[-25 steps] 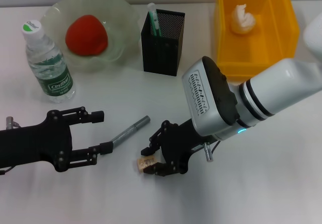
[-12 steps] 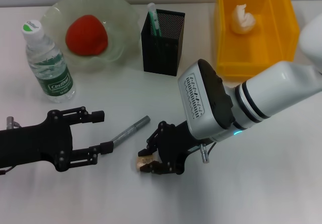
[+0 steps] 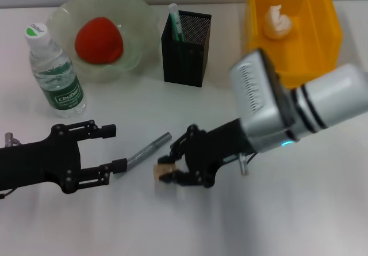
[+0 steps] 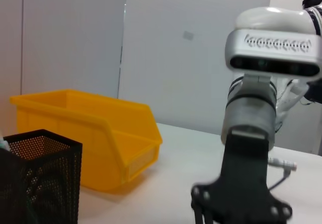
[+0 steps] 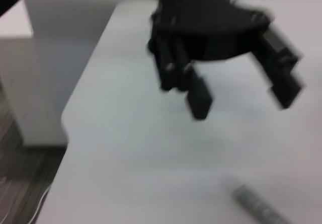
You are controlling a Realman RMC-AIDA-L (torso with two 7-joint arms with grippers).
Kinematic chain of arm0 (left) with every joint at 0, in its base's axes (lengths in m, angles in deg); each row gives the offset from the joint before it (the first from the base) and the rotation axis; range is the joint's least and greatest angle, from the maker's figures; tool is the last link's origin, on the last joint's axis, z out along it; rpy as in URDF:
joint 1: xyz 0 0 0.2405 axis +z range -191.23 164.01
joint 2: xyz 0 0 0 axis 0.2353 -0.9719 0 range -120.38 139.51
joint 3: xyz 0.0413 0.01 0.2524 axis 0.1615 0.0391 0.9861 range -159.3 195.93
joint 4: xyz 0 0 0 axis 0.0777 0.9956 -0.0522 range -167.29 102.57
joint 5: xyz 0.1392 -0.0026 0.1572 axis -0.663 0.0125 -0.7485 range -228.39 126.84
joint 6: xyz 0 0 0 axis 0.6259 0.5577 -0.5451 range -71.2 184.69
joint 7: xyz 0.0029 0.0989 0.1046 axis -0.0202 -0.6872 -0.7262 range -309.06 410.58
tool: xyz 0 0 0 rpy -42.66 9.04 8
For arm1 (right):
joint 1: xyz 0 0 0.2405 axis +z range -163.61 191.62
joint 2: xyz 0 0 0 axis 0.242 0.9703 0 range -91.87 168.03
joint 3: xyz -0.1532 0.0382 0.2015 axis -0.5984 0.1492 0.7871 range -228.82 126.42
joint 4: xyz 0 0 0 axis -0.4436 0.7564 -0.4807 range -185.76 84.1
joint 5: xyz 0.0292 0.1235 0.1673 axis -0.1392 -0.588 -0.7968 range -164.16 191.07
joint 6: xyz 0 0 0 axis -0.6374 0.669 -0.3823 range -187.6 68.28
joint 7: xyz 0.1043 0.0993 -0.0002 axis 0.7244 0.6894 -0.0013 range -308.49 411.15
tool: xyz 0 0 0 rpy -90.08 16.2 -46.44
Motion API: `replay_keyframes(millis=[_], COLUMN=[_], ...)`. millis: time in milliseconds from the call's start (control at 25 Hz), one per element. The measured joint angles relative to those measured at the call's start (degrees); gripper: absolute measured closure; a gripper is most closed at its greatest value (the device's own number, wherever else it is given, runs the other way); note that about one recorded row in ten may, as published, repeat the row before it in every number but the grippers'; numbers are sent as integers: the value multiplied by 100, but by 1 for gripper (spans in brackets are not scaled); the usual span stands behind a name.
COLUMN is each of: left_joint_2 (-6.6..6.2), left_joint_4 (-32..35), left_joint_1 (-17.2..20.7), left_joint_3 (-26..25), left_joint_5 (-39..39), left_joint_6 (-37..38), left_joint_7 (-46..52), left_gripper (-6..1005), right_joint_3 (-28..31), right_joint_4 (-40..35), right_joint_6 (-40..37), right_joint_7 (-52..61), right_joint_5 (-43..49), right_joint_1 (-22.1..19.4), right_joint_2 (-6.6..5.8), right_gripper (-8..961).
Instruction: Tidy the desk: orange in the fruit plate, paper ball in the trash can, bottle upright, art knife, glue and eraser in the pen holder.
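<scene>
**Right arm swings up with the eraser pinched**

Since the earlier frames the right arm's silver wrist housing has swung up and toward the yellow bin, and the right end effector [image 3: 167, 169] has lifted slightly with the small tan eraser [image 3: 165, 170] clamped between its fingertips. The eraser sits just in front of the far end of the grey art knife [image 3: 148, 150], which lies slanted on the white counter [image 3: 287, 221] and has not shifted.

The left end effector [image 3: 112, 148] has stayed at the near left of the counter, its two fingers spread apart and holding nothing; the lower fingertip is touching or almost touching the knife's near end. In the right wrist view that same left end effector [image 5: 236, 95] shows with fingers parted above the counter, and the knife's tip [image 5: 259, 206] appears near it.

Farther back, the bottle [image 3: 53, 72] stands upright at the left. Next to it the fruit plate [image 3: 135, 14] holds the orange [image 3: 99, 39]. The black mesh pen holder [image 3: 185, 49] stands between plate and bin, with a green-and-white glue stick [image 3: 175, 20] poking out of it. The yellow trash can [image 3: 322, 31] holds the paper ball [image 3: 277, 21]. The left wrist view shows the pen holder [image 4: 37, 178] in front of the yellow bin [image 4: 100, 133].
</scene>
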Motion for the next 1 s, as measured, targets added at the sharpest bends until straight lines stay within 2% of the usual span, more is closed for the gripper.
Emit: replay_keyframes(millis=[120,320,600,880,1000], left_joint_2=[0,6,79,174,180], left_joint_4=[-3,-19,-43,-61,-61], left_joint_1=[7,8,-11,-50,-55], left_joint_3=[0,-16,-152,-173,-173], left_joint_5=[18,36,50,51,51], left_joint_6=[-24,-44,-52,-82,-85], left_joint_7=[0,7,-19,-18,-6], left_gripper=[292,292,292,292,292], right_joint_3=[613,1173,1395,1664,1756], right_joint_4=[-104,-108,244,1040,1149], right_joint_6=[-278,-542,-572,-566,-570], right_joint_7=[-341,-873,-1838,-3139,-3316], right_joint_5=[-45,-398,-1557,-3231,-3466], right_joint_1=[-286,-641,-978,-1101,-1112], right_joint_2=[-1,-1,-4,-9,-9], right_gripper=[702,703,703,703,702])
